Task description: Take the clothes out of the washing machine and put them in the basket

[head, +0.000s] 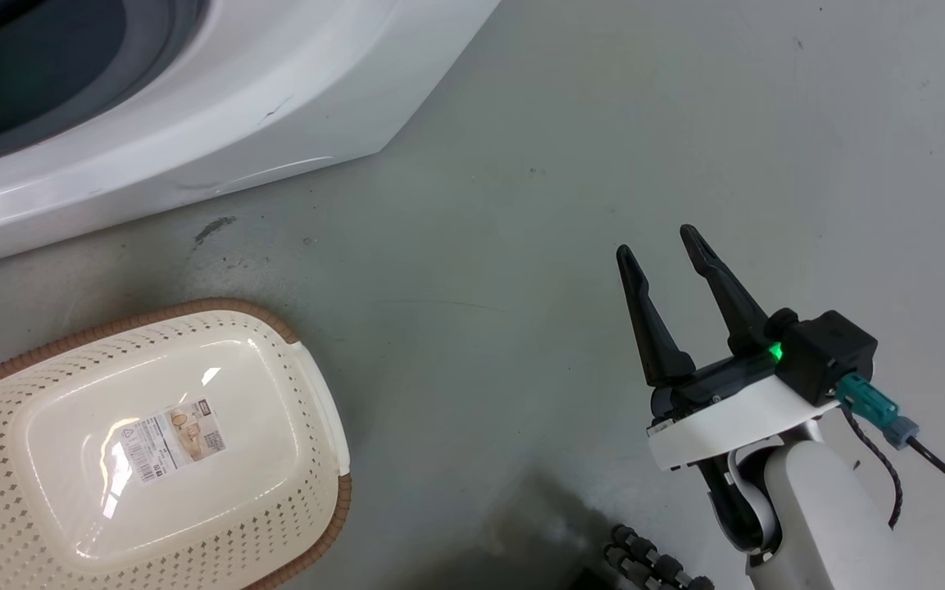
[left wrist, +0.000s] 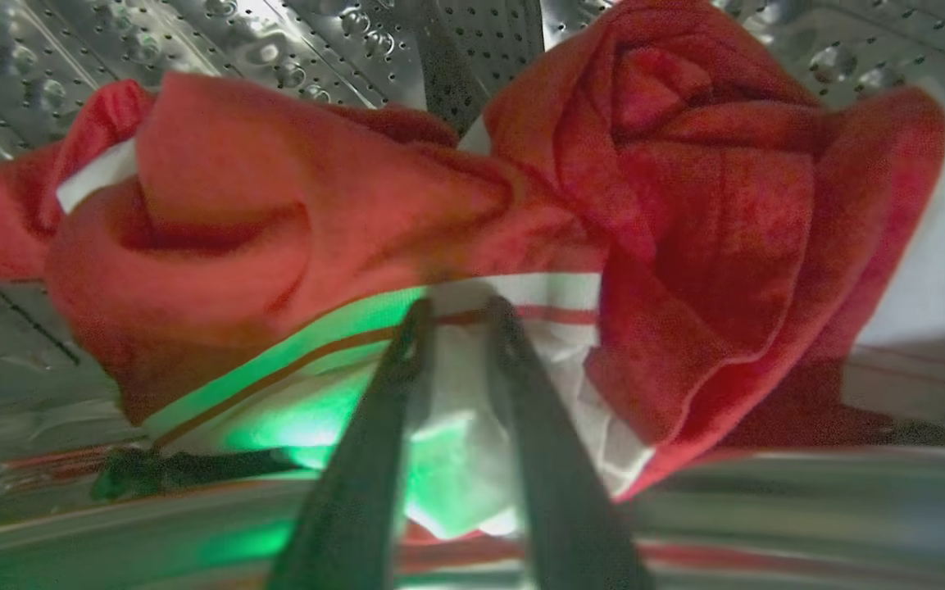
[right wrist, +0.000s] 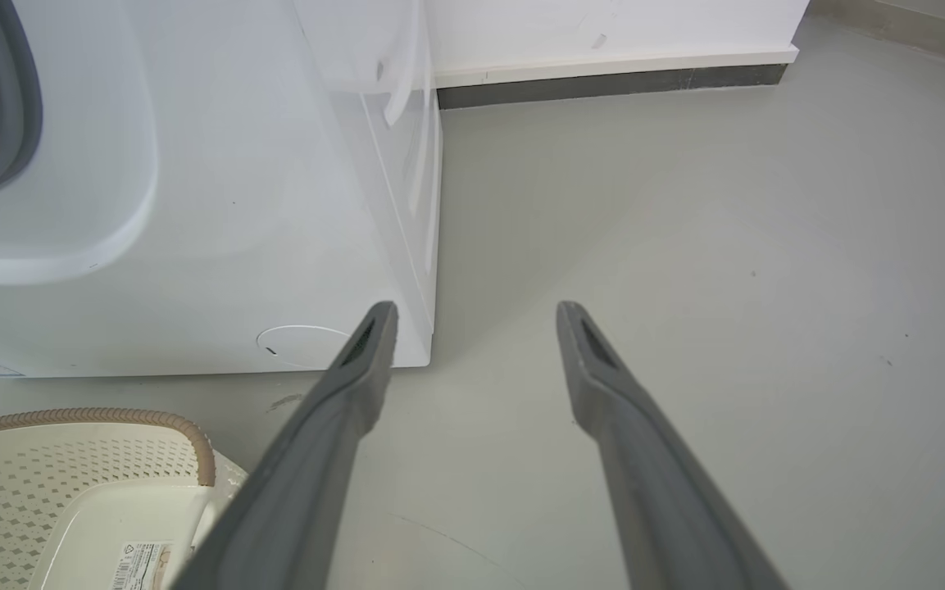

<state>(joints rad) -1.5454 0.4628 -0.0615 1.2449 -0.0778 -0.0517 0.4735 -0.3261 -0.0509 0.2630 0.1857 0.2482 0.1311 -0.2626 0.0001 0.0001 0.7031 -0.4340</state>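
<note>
In the left wrist view the clothes [left wrist: 374, 205], a crumpled red bundle with white panels and stripes, lie inside the washing machine's steel drum [left wrist: 275, 41]. My left gripper [left wrist: 457, 305] has its fingers close together, pinching a white fold at the front of the bundle. The washing machine [head: 193, 123] stands at the head view's top left, its white front [right wrist: 234, 205] also facing the right wrist camera. The cream basket [head: 193, 310] sits on the floor before it, with nothing inside but the label on its bottom. My right gripper [head: 656, 242] hovers open over bare floor, right of the basket.
Grey floor stretches to the right of the washer and basket. A white wall with a dark skirting [right wrist: 603, 82] runs behind. A black ribbed cable [head: 644, 561] lies near my base. The basket's rim [right wrist: 111, 416] shows at the right wrist view's lower left.
</note>
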